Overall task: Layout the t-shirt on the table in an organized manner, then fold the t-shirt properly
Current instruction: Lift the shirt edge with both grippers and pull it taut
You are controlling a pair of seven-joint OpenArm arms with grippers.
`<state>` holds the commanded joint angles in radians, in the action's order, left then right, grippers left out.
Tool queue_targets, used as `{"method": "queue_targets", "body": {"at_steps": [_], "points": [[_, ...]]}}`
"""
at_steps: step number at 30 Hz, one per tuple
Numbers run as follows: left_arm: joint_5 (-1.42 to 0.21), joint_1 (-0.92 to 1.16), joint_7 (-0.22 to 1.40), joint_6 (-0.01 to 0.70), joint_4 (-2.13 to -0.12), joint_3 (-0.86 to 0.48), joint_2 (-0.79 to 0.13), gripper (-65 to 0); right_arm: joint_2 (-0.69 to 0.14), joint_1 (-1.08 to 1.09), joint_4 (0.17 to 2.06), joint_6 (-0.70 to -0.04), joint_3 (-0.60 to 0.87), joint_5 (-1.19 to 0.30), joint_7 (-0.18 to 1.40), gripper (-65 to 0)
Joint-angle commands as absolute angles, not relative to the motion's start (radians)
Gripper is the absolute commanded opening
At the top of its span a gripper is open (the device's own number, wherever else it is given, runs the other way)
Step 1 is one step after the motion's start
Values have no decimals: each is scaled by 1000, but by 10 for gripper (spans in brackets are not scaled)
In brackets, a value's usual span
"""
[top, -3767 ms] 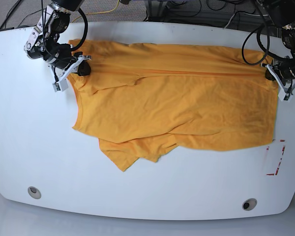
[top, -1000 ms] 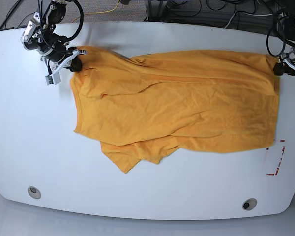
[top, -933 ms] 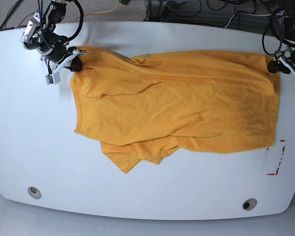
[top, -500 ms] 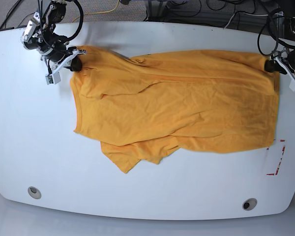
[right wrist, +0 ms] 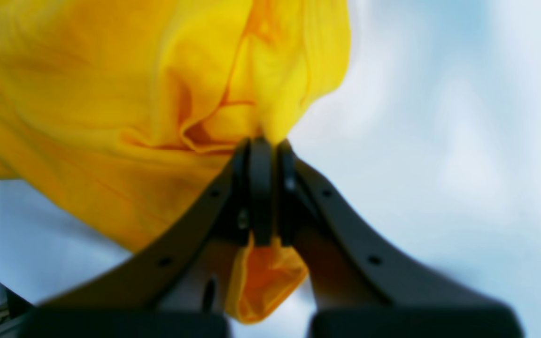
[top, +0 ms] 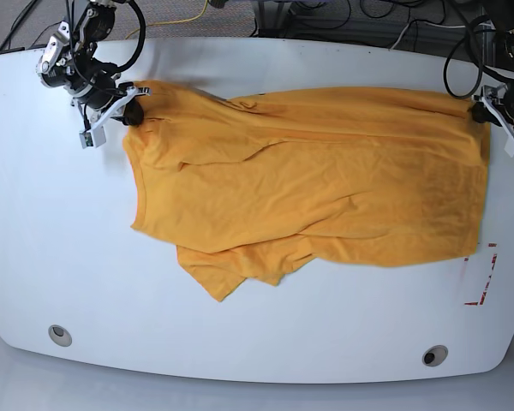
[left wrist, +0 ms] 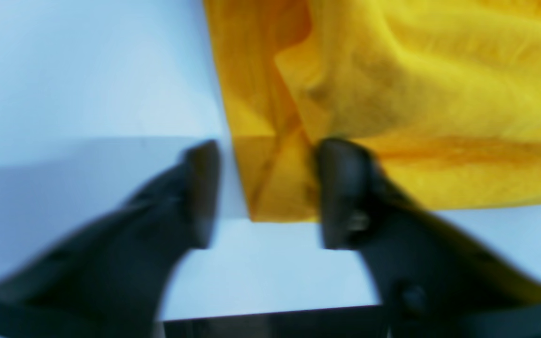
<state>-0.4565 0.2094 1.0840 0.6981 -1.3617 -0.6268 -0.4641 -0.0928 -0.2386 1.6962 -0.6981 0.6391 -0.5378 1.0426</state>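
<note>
Right end effector [right wrist: 263, 155] clenched on a bunched corner of the shirt [top: 308, 188], near the tabletop's [top: 60, 231] far-left corner in the base view; cloth pokes out below the closed jaws in the wrist view. Left end effector [left wrist: 266, 188] released, jaws apart and straddling the shirt's hem corner near the far-right edge; the cloth lies between the fingers, no pinch yet.

Shirt lies spread across the far half of the tabletop, long axis running left to right between the two arms, so it is stretched from one end effector toward the other. Near edge untidy: a flap, probably a sleeve, sticks out from under the body toward the near-left side, and a crease runs along the far edge. No lettering shows, cannot tell which face is up.

Judgement: still the layout step, folding not started. Next move likely turns on the left jaws closing on the corner directly ahead of them, then pulling taut along the long axis. Risk: the corner slips out.

No containers in view. Red mark [top: 481, 274] by the near-right edge, clear of the shirt.
</note>
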Motion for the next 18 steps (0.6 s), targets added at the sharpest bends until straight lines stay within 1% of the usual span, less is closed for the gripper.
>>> {"method": "queue_targets", "body": {"at_steps": [2,5,12,15,18], "points": [[-456,209,1084,698,-1362,-627,-464,-549,-94,-239,1696,-698,639,-538,1043,-631],[-456,211,1084,698,-1362,-627,-464,-560,-96,-232,1696,-698,641,-538,1043,-650],[-464,237,1084,698,-1366,-628,-464,-562,-136,-245,1701,-698,642,-536,1046,-650],[-464,260,1086,698,-1366,-630,-464,-583,-148,-274,1735,-698,644,-536,1046,-650],[-464,295,1086,698,-1397,-631,-464,-589,-160,-314,1787,-698,645,-536,1046,-650]]}}
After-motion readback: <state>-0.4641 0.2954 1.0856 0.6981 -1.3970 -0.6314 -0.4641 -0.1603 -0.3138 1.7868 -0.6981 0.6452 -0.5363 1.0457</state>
